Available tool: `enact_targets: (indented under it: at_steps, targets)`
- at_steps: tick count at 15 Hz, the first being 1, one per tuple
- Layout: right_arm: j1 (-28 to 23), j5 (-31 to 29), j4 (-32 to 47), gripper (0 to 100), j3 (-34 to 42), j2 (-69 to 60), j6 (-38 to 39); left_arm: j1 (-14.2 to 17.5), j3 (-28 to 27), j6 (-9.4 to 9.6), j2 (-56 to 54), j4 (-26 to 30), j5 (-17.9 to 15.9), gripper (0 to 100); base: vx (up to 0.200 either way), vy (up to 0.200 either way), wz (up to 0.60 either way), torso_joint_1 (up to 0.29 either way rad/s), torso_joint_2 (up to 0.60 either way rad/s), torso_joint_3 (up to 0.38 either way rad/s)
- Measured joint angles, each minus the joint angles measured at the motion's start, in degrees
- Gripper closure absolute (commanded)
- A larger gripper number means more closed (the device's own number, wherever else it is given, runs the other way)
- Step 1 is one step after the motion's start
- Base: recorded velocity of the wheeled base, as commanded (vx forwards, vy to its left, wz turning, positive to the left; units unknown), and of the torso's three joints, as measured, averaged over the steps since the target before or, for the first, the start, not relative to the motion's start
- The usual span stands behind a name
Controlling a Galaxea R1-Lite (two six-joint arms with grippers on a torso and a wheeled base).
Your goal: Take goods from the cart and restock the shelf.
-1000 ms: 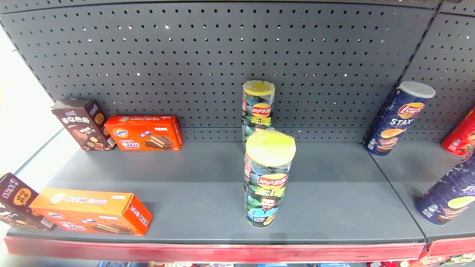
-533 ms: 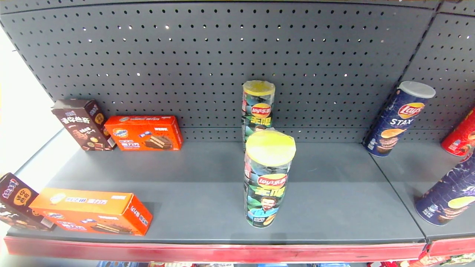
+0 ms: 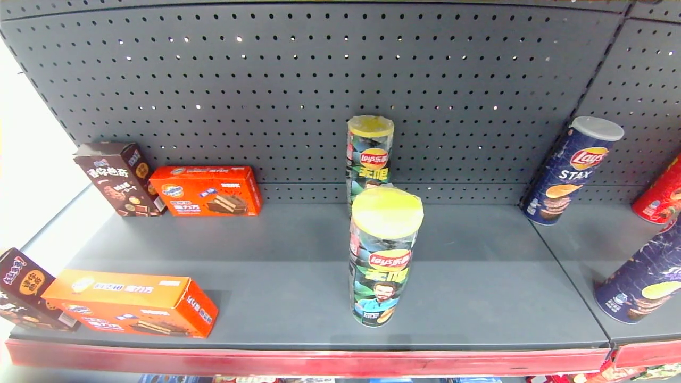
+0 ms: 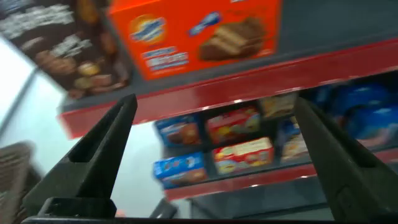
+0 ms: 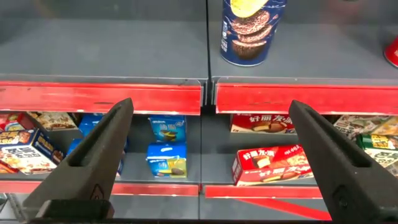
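Observation:
The grey shelf (image 3: 298, 266) carries two yellow-lidded chip cans, one at the front (image 3: 383, 260) and one behind it (image 3: 370, 154) against the pegboard. Orange boxes lie at the front left (image 3: 133, 303) and back left (image 3: 207, 189), each beside a brown box (image 3: 117, 175). My left gripper (image 4: 216, 102) is open with nothing in it, below and in front of the shelf's red edge (image 4: 249, 81), under an orange box (image 4: 199, 34). My right gripper (image 5: 211, 104) is open and holds nothing, facing the red edge (image 5: 99, 96) below a dark blue can (image 5: 249, 31).
Dark blue cans (image 3: 572, 170) (image 3: 638, 287) and a red can (image 3: 662, 194) stand on the neighbouring shelf section to the right. The lower shelves hold packed boxes (image 5: 267, 165) and blue packs (image 4: 180, 168). Bare shelf lies either side of the front chip can.

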Motion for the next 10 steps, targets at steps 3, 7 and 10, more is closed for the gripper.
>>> enact_targets:
  at_steps: [3,7,10]
  targets:
    - [0.0,0.0,0.0,0,0.0,0.0,0.1,0.2,1.3,-4.57,-0.6,-1.8,-3.1,0,0.000,0.000,0.00,0.000,0.00,0.000]
    - [0.0,-0.5,0.0,0,0.0,0.0,0.1,0.3,3.7,-8.95,-0.8,-5.4,6.7,0,0.000,0.000,0.00,0.000,0.00,0.000]
    - [0.0,-0.4,0.0,0,0.0,0.0,0.1,0.1,4.0,-10.56,-0.8,-5.4,0.9,0,0.000,0.000,0.00,0.000,0.00,0.000]
